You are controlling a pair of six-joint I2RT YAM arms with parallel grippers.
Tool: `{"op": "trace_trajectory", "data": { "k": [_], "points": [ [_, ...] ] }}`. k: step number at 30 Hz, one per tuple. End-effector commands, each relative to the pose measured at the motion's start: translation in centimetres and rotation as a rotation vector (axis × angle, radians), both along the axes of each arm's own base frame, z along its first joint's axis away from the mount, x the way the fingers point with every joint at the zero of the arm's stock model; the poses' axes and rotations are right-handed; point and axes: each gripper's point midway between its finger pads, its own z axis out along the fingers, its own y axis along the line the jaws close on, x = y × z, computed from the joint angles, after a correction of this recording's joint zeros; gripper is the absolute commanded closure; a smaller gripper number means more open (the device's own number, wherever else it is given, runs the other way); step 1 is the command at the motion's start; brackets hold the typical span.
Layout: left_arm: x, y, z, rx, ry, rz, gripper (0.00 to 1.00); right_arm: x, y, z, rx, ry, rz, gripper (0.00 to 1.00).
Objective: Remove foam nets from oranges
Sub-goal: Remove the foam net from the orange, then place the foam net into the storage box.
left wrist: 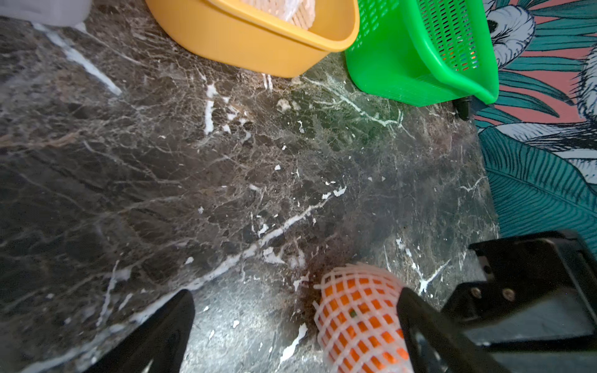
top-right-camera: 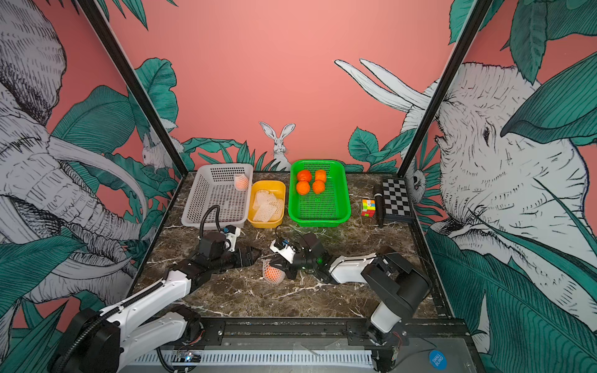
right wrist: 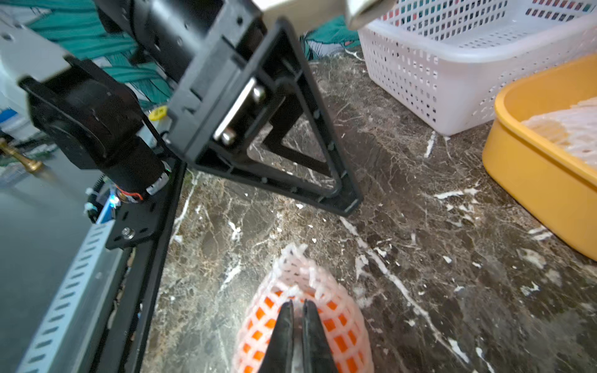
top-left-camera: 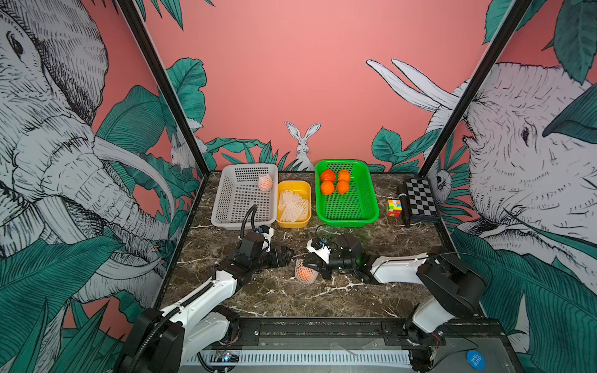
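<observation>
Dark marble bench (top-left-camera: pixel 290 300), carrying along its far edge a white basket (top-left-camera: pixel 226 193) with one netted fruit (top-left-camera: pixel 265 182), a yellow tub (top-left-camera: pixel 292 184) of empty foam nets (top-left-camera: pixel 292 205) and a green basket (top-left-camera: pixel 349 206) of four bare oranges (top-left-camera: pixel 328 187). At front centre the two arms meet. The left pincer (left wrist: pixel 296 300) stands spread wide and holds nothing; the right pincer (right wrist: pixel 297 310) has its tips pressed together, pinching the mesh. Between them on the bench lies the netted orange (top-left-camera: pixel 305 274), just beside the left pincer's tips. Its foam net (right wrist: pixel 342 323) appears to run lengthwise from the right pincer toward the left. The frilled open end (right wrist: pixel 294 258) points away from the right pincer, so the left pincer is judged nearer that end.
</observation>
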Motion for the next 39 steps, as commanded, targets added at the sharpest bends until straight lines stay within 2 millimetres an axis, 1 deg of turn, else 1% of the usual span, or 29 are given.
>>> {"op": "trace_trajectory", "data": {
  "k": [1,5,9,14,16,19,21,23,26,28,31,35,39],
  "points": [
    [0.9,-0.4,2.5,-0.019,-0.071,-0.021,0.00,0.2,0.2,2.4,0.048,-0.059,-0.011,0.94],
    [0.8,-0.4,4.1,-0.017,-0.118,-0.035,0.01,0.6,0.4,4.0,0.081,-0.075,-0.024,0.95],
    [0.7,-0.1,6.0,-0.002,-0.197,-0.057,0.01,1.0,0.2,4.6,0.066,-0.084,-0.048,0.95],
    [0.4,0.0,8.9,0.027,-0.308,-0.114,0.01,1.4,0.3,7.9,0.107,-0.068,-0.076,0.95],
    [0.2,-0.4,10.2,0.022,-0.354,-0.156,0.01,1.5,0.2,8.7,0.116,-0.067,-0.087,0.95],
    [-0.7,-1.6,12.0,0.003,-0.422,-0.266,0.02,2.0,-0.2,9.6,0.123,-0.039,-0.117,0.94],
    [-1.8,-2.5,13.2,-0.015,-0.455,-0.368,0.04,2.4,-1.0,10.6,0.130,0.027,-0.142,0.93],
    [-3.2,-3.6,14.0,-0.058,-0.479,-0.483,0.05,2.4,-1.5,11.9,0.156,0.103,-0.131,0.92],
    [-4.5,-4.7,14.8,-0.096,-0.522,-0.615,0.05,2.0,-1.7,14.4,0.227,0.200,-0.077,0.92],
    [-4.6,-5.2,15.2,-0.104,-0.560,-0.664,0.05,1.8,-1.9,15.4,0.265,0.226,-0.048,0.91],
    [-3.9,-5.7,15.5,-0.098,-0.597,-0.678,0.04,2.1,-2.3,16.3,0.299,0.249,-0.037,0.91],
    [-2.4,-6.4,15.1,-0.104,-0.591,-0.670,0.04,2.2,-2.3,17.4,0.323,0.241,-0.019,0.90],
    [-2.1,-7.6,15.8,-0.211,-0.583,-0.674,0.14,2.8,-2.0,17.7,0.318,0.233,-0.019,0.89]
  ]
}}
